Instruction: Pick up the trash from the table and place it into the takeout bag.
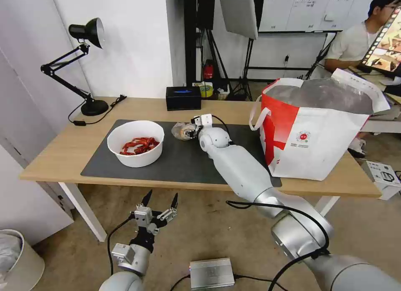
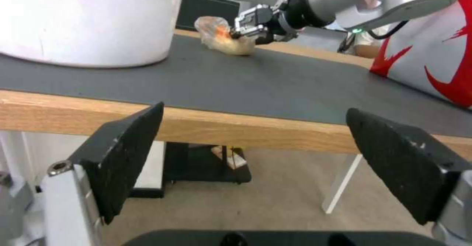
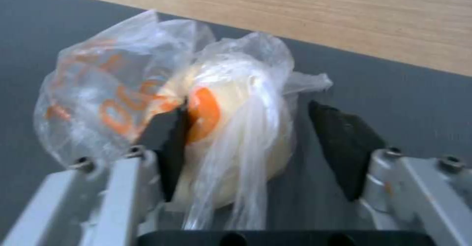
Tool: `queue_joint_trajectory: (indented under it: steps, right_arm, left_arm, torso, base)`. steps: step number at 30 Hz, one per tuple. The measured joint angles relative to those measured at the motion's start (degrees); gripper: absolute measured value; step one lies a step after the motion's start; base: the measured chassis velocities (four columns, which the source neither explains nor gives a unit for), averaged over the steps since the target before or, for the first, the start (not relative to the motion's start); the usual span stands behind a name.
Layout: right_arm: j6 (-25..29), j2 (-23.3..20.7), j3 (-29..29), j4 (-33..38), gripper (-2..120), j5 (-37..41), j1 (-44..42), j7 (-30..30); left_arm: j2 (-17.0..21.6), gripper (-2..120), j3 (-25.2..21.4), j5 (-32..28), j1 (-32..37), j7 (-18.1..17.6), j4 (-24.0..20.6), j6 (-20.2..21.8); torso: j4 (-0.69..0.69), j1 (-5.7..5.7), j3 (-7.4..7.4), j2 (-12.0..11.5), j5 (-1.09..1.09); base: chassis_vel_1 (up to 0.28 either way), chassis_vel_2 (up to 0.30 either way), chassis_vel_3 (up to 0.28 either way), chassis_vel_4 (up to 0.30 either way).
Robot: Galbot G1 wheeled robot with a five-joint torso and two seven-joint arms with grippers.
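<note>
The small clear bag of yellowish food lies on the dark mat at the middle of the table. My right gripper is open with its fingers on either side of this bag; one pad touches it and the other stands a little off. A white bowl of red crayfish shells sits on the mat's left part. The takeout bag, open at the top, stands at the table's right end. My left gripper is held open just in front of the table's front edge.
A black desk lamp stands at the back left corner and a black box at the back edge. On the floor lie a grey metal box in front of me and a white bin at the left.
</note>
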Motion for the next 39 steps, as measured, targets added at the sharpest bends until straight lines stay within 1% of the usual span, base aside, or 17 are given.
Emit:
queue_joint_trajectory:
  steps: [1,2,5,6,10,11,13,14,16,19,25,29,31,35,37,38,39]
  right_arm:
    - [0.0,0.0,0.0,0.1,57,0.0,-0.1,0.1]
    - [0.0,0.0,0.0,0.1,57,0.0,-0.1,0.1]
    - [0.0,0.0,0.2,0.3,41,0.0,-0.5,0.4]
    - [0.0,0.0,0.2,0.3,41,0.0,-0.5,0.4]
    - [0.1,-0.1,0.2,0.9,22,-0.1,-0.9,0.6]
    - [0.1,-0.1,0.2,0.9,22,-0.1,-0.9,0.6]
    - [0.2,-0.1,0.4,1.4,12,-0.1,-1.2,1.0]
    - [0.2,-0.1,0.4,1.4,12,-0.1,-1.2,1.0]
    - [0.2,-0.2,0.7,2.4,5,-0.1,-1.9,1.7]
    - [0.2,-0.2,0.9,3.2,2,-0.1,-2.4,2.2]
    - [0.1,-0.3,1.5,4.8,2,-0.1,-3.4,3.6]
    - [0.1,-0.9,2.0,8.0,2,-0.4,-4.6,4.9]
    - [1.0,-2.7,1.8,12.1,2,-1.0,-6.1,5.7]
    - [1.6,-4.3,1.3,14.7,2,-1.2,-7.1,6.3]
    - [2.4,-6.2,0.7,17.6,2,-2.0,-8.3,6.6]
    - [4.3,-9.0,0.5,21.9,2,-3.1,-10.0,7.0]
    - [4.3,-9.0,0.5,21.9,2,-3.1,-10.0,7.0]
  left_arm:
    - [0.0,100,0.0,0.0,0.0,0.0,0.0,0.0]
    - [0.0,100,0.0,0.0,0.0,0.0,0.0,0.0]
    - [0.0,100,0.0,0.0,0.0,0.0,0.0,0.0]
    - [0.0,100,0.0,0.0,0.0,0.0,0.0,0.0]
    - [0.0,100,0.1,0.1,0.1,0.0,-0.1,0.0]
    - [0.0,100,0.1,0.1,0.1,0.0,-0.1,0.0]
    - [0.0,100,0.0,0.1,0.3,0.0,-0.2,0.0]
    - [0.0,100,0.0,0.1,0.3,0.0,-0.2,0.0]
    - [0.0,100,-0.2,0.2,0.5,0.0,-0.3,-0.1]
    - [-0.1,100,-0.2,0.3,0.5,0.0,-0.3,-0.1]
    - [-0.2,100,-0.2,0.4,0.6,0.0,-0.3,-0.1]
    - [-0.3,100,-0.3,0.6,0.7,-0.1,-0.4,-0.1]
    - [-0.2,100,-0.6,0.6,0.8,-0.1,-0.5,-0.1]
    - [-0.1,100,-0.7,0.6,0.9,-0.1,-0.7,-0.2]
    - [0.0,100,-0.8,0.6,1.0,-0.1,-0.7,-0.2]
    - [0.1,100,-0.8,0.6,0.9,-0.1,-0.7,-0.2]
    - [0.1,100,-0.8,0.6,0.9,-0.1,-0.7,-0.2]
  torso:
    - [0.00,0.00,0.00,0.0,0.00]
    - [0.00,0.00,0.00,0.0,0.00]
    - [0.00,0.00,0.00,0.0,0.00]
    - [0.00,0.00,0.00,0.0,0.00]
    - [0.00,0.00,0.00,0.0,0.00]
    - [0.00,0.00,0.00,0.0,0.00]
    - [0.00,0.00,0.00,0.0,0.00]
    - [0.00,0.00,0.00,0.0,0.00]
    - [-0.01,0.00,0.00,0.0,0.00]
    - [-0.01,0.00,0.00,0.0,-0.01]
    - [-0.01,0.00,0.00,0.0,-0.01]
    - [0.00,0.00,0.02,0.0,-0.01]
    - [0.00,0.00,0.01,0.0,-0.01]
    - [-0.01,0.00,0.01,0.0,0.00]
    - [-0.01,0.00,0.01,0.0,0.00]
    - [-0.01,0.00,0.01,0.0,0.00]
    - [-0.01,0.00,0.01,0.0,0.00]
  base:
    - [0.000,0.000,0.000,0.000]
    - [0.000,0.000,0.000,0.000]
    - [0.000,0.000,0.000,0.000]
    - [0.000,0.000,0.000,0.000]
    - [0.000,0.000,0.000,0.000]
    - [0.000,0.000,0.000,0.000]
    - [0.000,0.000,0.000,0.000]
    - [0.000,0.000,0.000,0.000]
    - [0.000,0.000,0.000,0.000]
    - [0.000,0.000,0.000,0.000]
    - [0.000,0.000,0.000,0.000]
    - [0.000,0.000,0.000,0.000]
    - [0.000,0.000,0.000,0.000]
    - [0.000,0.000,0.000,0.000]
    - [0.000,0.000,0.000,0.000]
    - [0.000,0.000,0.000,0.000]
    - [0.000,0.000,0.000,0.000]
